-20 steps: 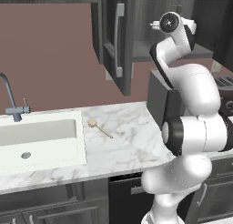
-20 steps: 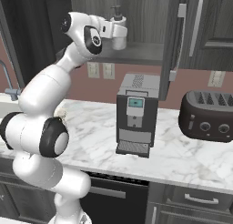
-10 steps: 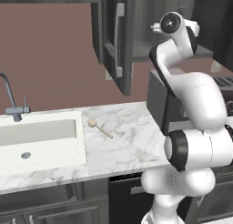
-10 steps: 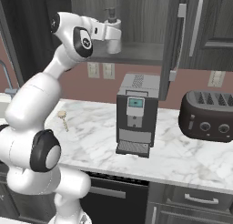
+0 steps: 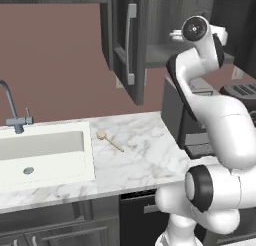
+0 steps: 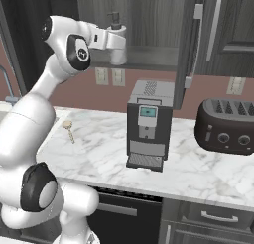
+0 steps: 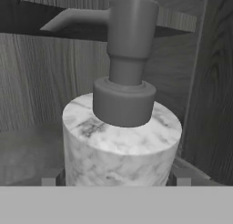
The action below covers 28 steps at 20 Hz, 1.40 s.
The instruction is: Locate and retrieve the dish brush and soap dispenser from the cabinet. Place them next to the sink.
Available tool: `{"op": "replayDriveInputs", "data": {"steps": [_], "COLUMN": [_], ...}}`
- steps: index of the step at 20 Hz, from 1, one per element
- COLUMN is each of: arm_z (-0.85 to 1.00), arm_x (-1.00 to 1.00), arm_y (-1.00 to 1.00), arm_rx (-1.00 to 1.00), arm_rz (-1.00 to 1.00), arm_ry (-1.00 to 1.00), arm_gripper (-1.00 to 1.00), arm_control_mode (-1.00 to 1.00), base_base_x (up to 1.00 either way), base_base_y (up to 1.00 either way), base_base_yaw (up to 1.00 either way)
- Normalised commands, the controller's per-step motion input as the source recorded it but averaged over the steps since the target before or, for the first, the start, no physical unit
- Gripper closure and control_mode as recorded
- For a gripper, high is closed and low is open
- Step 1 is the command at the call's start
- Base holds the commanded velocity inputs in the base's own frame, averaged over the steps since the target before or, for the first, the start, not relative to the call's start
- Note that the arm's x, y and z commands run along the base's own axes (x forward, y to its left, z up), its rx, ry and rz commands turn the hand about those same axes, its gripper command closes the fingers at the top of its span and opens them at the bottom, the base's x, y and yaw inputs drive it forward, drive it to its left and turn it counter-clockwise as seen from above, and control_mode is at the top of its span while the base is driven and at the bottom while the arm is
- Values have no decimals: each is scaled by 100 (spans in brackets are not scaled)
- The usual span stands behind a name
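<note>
The soap dispenser (image 7: pixel 120 141), a pale marbled bottle with a dark pump (image 6: pixel 115 20), is inside the open cabinet (image 6: pixel 149 52) at shelf height. My gripper (image 6: pixel 118 52) reaches in from the left and is shut on the bottle's body. Its fingertips (image 7: pixel 51 180) press against both sides of the bottle. Whether the bottle's base still touches the shelf is hidden. The dish brush (image 5: pixel 107 139) (image 6: pixel 68 129) lies flat on the marble counter just right of the white sink (image 5: pixel 40 150).
The cabinet door (image 5: pixel 127 45) hangs open above the counter, left of my arm. A grey coffee machine (image 6: pixel 148 124) stands under the cabinet, with a dark toaster (image 6: pixel 225 126) to its right. The curved faucet (image 5: pixel 12 110) rises behind the sink.
The arm's elbow has dropped lower. The hand and the soap dispenser have shifted slightly left and down together. The dish brush has not moved.
</note>
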Motion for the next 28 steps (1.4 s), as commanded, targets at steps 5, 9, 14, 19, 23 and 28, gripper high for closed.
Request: {"op": "replayDriveInputs", "data": {"steps": [5,9,14,19,23,28], "arm_z": [-18,-26,-16,-20,-25,-29], "arm_x": [-69,-78,-61,-45,-63,-62], "arm_y": [9,8,1,8,19,30], "arm_rx": [0,0,2,0,0,-1], "arm_rz": [0,4,8,4,9,17], "arm_ry": [2,0,0,0,-2,-2], "arm_gripper": [100,100,100,100,100,100], "arm_control_mode": [-100,-100,-100,-100,-100,-100], "base_base_x": [0,0,0,0,0,0], "base_base_y": [0,0,0,0,0,0], "base_base_yaw": [0,0,0,0,0,0]}}
